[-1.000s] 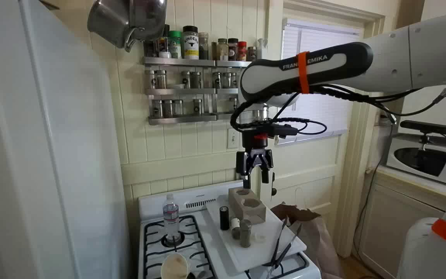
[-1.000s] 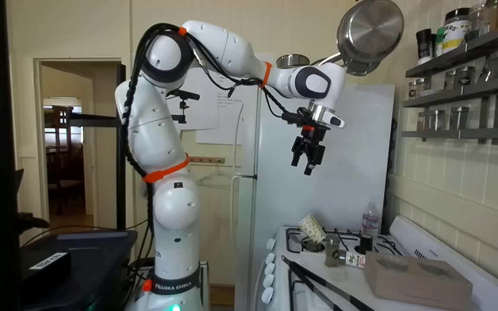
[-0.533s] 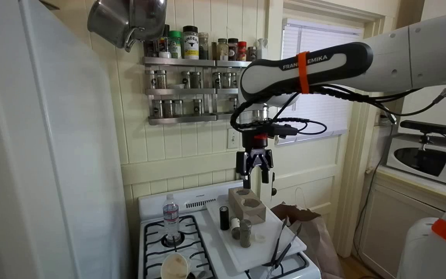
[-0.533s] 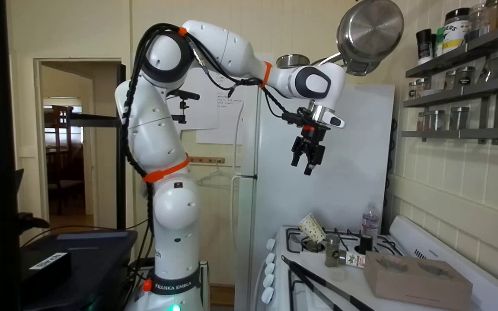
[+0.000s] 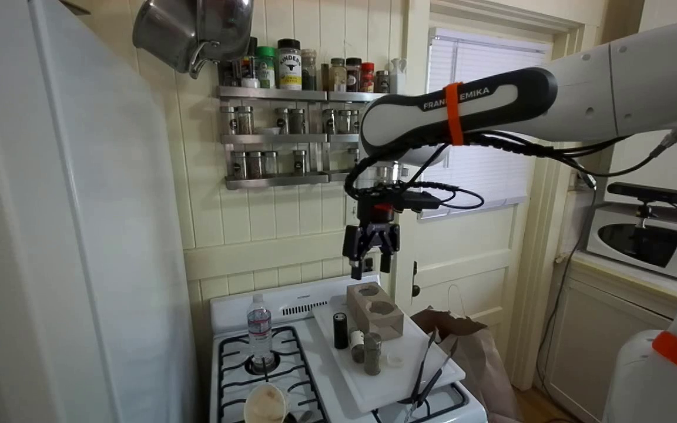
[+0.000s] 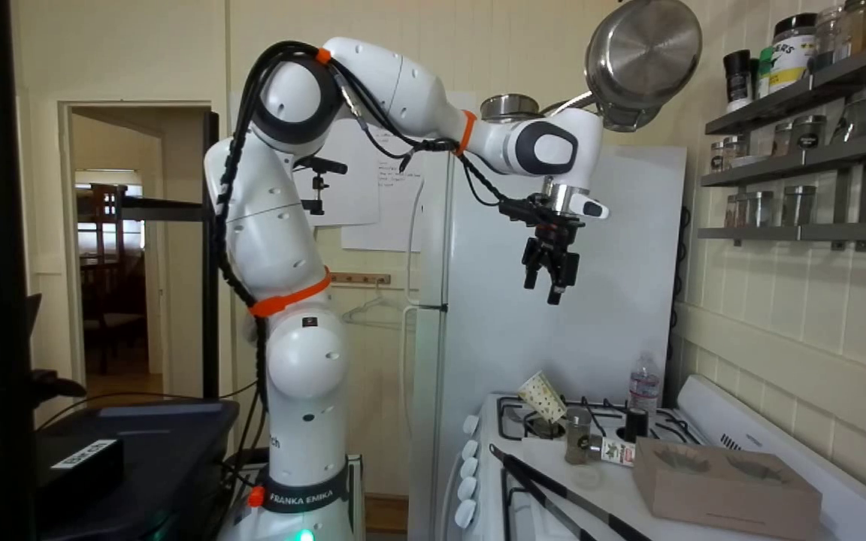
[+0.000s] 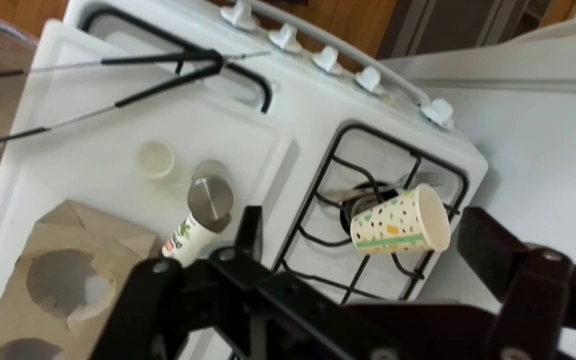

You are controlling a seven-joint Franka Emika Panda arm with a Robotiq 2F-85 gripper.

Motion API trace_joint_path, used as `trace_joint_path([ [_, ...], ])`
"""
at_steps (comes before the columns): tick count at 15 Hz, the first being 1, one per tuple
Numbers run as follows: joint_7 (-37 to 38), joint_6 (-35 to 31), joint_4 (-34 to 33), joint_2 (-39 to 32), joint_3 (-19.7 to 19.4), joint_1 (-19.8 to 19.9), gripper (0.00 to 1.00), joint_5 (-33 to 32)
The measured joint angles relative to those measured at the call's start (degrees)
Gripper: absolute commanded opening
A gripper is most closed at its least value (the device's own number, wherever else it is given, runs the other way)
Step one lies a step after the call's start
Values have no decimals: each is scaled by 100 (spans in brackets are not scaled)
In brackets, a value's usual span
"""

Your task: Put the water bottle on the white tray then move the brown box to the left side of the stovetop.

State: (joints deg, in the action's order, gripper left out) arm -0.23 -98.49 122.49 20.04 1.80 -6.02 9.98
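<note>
Certainly the largest edge near me is the refrigerator point(image 5: 91, 235), whose pale flank runs along one side of the stovetop point(image 5: 322, 359). At the stovetop's rear its back panel point(image 5: 285, 299) stands under the wall shelves point(image 5: 274, 140), and between my gripper point(image 5: 371, 273) and everything below there is open air. A brown paper bag point(image 5: 479, 367) stands just beside the stovetop's other side, near the outer edge of the white tray point(image 5: 385, 388). A bare strip of white stovetop parts the tray's inner edge from a black grate point(image 7: 313, 197). Tongs point(image 7: 168, 85) cross a front corner of the tray, and the brown box point(image 6: 726, 488), with round holes in its top, sits on the tray toward the back panel. My gripper hangs pointing down above all this, fingers point(image 7: 252, 227) spread well apart and holding nothing. The water bottle point(image 5: 260, 329) is lower than my gripper and off to one side in both exterior views, well apart from me, standing upright on the grate near the back panel, between refrigerator and tray. On that grate a speckled paper cup point(image 7: 393, 222) leans. Smaller things share the tray: an upright clear jar point(image 5: 372, 355), an upright black cylinder point(image 5: 340, 331), a white container point(image 6: 618, 451) lying between them, and a small pale round piece point(image 7: 155, 159)
</note>
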Motion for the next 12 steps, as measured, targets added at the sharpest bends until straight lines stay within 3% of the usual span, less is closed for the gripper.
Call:
trace_joint_path([
  [5, 67, -2149, -118, -843, 270, 0, 100, -117],
  [12, 162, -2406, -387, -1228, 358, 2, 100, -227],
])
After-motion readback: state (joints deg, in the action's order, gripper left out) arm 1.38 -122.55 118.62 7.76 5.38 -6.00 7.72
